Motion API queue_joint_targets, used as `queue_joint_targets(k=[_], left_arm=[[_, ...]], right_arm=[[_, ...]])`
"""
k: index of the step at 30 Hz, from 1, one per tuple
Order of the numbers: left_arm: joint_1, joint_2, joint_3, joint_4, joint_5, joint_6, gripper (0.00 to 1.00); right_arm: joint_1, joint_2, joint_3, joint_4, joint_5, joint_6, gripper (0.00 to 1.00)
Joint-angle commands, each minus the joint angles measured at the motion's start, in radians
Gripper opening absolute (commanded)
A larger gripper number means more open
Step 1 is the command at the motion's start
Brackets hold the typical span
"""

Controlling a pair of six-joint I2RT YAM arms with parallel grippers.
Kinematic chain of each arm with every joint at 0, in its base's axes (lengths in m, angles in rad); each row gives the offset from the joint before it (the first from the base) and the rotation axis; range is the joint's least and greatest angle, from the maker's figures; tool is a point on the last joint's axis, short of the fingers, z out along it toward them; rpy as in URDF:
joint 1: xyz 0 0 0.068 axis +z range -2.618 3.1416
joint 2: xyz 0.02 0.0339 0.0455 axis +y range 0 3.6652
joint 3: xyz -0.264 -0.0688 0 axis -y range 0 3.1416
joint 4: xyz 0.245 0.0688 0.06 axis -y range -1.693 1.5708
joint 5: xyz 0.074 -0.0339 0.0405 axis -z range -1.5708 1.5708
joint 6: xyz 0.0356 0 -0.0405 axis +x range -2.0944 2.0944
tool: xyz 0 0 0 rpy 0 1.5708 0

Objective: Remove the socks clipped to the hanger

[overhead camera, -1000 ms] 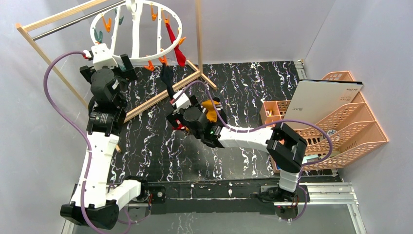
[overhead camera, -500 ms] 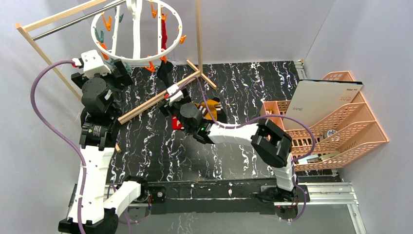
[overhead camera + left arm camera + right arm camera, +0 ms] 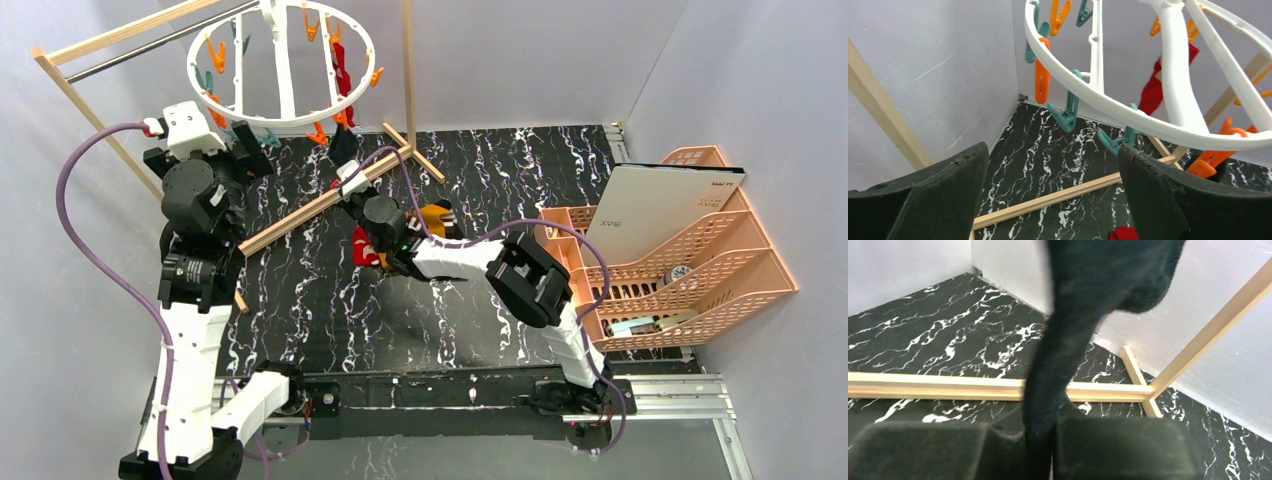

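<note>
The white round hanger [image 3: 262,120] hangs from the rack, fringed with orange and teal clips. A black sock [image 3: 346,143] dangles from its near rim. My right gripper [image 3: 343,162] is shut on that sock's lower part; in the right wrist view the black sock [image 3: 1068,325] runs down between the pads [image 3: 1118,445]. A red sock [image 3: 343,72] is clipped further back and also shows as the red sock [image 3: 1153,92] in the left wrist view. My left gripper [image 3: 245,140] stands open and holds nothing, just below the hanger's ring [image 3: 1128,117]. A mustard sock [image 3: 432,215] and a red sock [image 3: 364,248] lie on the table.
The wooden rack's base bar [image 3: 310,205] crosses the marbled table under the hanger, with an upright post [image 3: 407,70] and a metal rod [image 3: 150,45] above. Orange plastic baskets [image 3: 700,260] holding a white board stand at the right.
My right gripper has moved up and back to the hanging black sock and shut on it. My left arm has barely moved. The hanger has swung and turned.
</note>
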Motion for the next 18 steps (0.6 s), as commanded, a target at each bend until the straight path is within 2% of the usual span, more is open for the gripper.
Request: queue_joint_targets(k=[1,3,8,14,18], left_arm=[[0.000,-0.014,0.046,-0.022,0.105,-0.036,0.98],[0.001,-0.003,0.046,-0.043,0.185,-0.054,0.98],[0.000,0.025,0.018,-0.062,0.487,-0.069,0.98],[0.000,0.004,0.017,-0.087,0.705,-0.061,0.98],[0.000,0.025,0.030,-0.075,0.908,-0.165,0.98]], right_arm=[[-0.021,-0.018,0.035,0.058,0.007,-0.004,0.01],[-0.021,-0.028,0.028,0.033,0.002,0.010,0.01],[0.015,-0.095,-0.044,0.009,-0.009,0.047,0.01],[0.104,-0.110,-0.059,0.015,0.035,-0.026,0.01],[0.143,-0.102,-0.033,0.006,0.044,-0.033,0.01]])
